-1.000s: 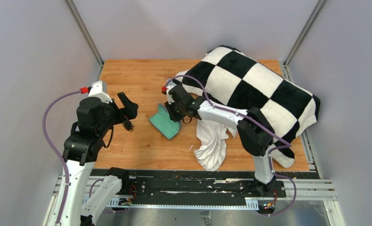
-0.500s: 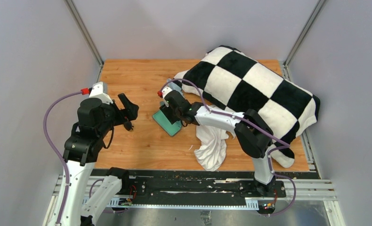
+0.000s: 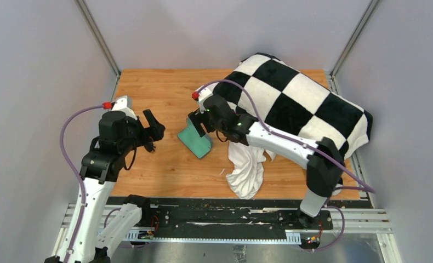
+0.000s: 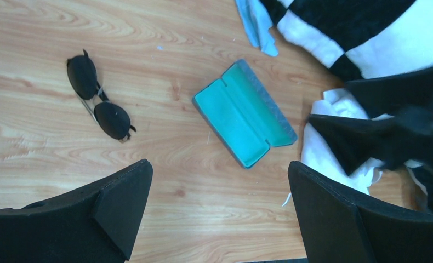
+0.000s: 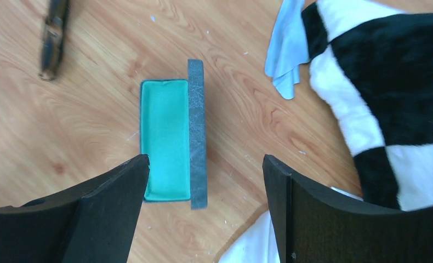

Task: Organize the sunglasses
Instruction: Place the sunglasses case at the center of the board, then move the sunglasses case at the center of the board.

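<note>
The wooden bench [image 3: 165,87] carries everything, and the largest thing on it is a black-and-white checkered blanket [image 3: 296,104] heaped over its right and far side. A crumpled white cloth [image 3: 247,170] spills from beneath the blanket toward the near edge. The right end effector [image 5: 206,159] hangs over the middle of the bench with its jaws spread wide and nothing between them. The left end effector [image 4: 220,167] hovers over the left part of the bench, also fully spread and holding nothing. Below the right end effector lies the grey-blue case [image 5: 165,139], open, with its mint-green lining showing and one end close to the white cloth. A small light-blue cloth [image 5: 285,49] lies on the wood beyond the case, against the blanket's edge. The sunglasses [image 4: 98,98] lie flat on bare wood to the left of the case, apart from it and touching neither end effector.
</note>
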Controlling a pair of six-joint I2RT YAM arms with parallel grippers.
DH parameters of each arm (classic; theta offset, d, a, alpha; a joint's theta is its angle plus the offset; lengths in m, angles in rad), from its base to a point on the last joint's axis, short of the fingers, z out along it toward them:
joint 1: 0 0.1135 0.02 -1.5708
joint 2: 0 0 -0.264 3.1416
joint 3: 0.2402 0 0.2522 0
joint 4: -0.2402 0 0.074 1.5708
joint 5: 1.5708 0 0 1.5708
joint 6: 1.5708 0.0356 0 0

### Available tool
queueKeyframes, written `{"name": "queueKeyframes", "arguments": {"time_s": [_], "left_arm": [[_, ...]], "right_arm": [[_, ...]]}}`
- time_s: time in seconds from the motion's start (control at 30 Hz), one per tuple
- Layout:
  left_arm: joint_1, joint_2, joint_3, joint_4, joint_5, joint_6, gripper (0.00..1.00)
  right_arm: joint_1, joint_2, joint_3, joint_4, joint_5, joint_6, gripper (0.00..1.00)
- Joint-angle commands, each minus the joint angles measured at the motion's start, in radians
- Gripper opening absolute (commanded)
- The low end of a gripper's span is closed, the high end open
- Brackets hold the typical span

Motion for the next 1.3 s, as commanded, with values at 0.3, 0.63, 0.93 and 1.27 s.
{"name": "queueKeyframes", "arguments": {"time_s": [0.3,0.63,0.93,1.27], "left_arm": [[0.056,0.237,-0.131,-0.025,-0.212,-0.132,1.00],[0.002,0.238,-0.216,0.048,-0.157,-0.156,1.00],[-0.110,0.273,-0.208,0.132,-0.171,-0.178,1.00],[-0.083,0.387,-0.064,0.126,-0.131,-0.134,1.00]], "right_arm": [[-0.005,-0.478,-0.380,-0.090,0.037,0.169,0.82],[-0.136,-0.653,-0.506,-0.250,0.076,0.218,0.82],[-0.160,-0.623,-0.529,-0.230,0.017,0.251,0.68],[-0.134,-0.253,-0.278,-0.142,-0.324,0.191,0.62]]}}
